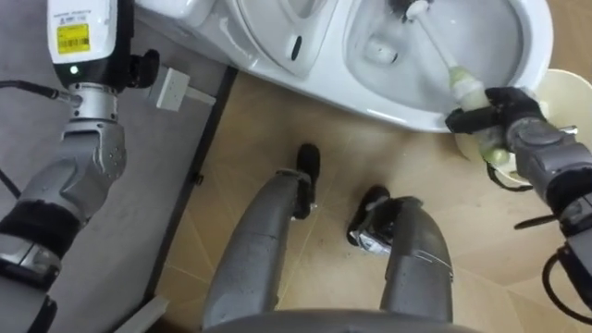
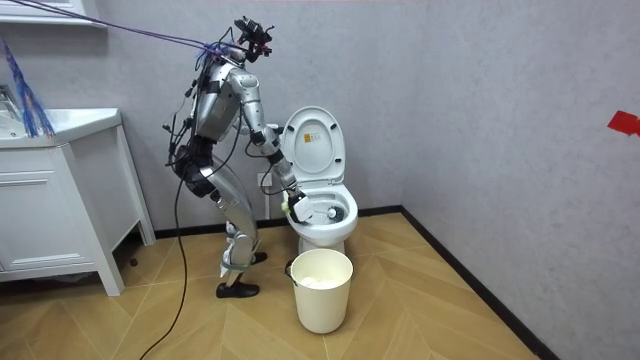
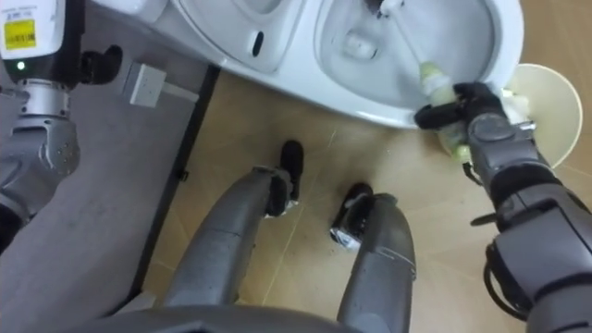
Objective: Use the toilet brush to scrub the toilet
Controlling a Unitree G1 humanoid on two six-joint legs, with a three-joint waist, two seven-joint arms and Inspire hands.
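A white toilet with its lid raised runs along the top of the eye views. A toilet brush with a white shaft and pale green grip slants down into the bowl, its dark head near the far side. My right hand is shut on the grip at the bowl's near rim. My left hand is raised at the upper left, beside the toilet's back. In the room view I stand at the toilet's side, bent over it, right arm reaching down to the bowl.
A pale round bucket stands on the wooden floor just right of the bowl, in front of the toilet in the room view. A wall socket sits on the grey wall to my left. A white cabinet stands behind me.
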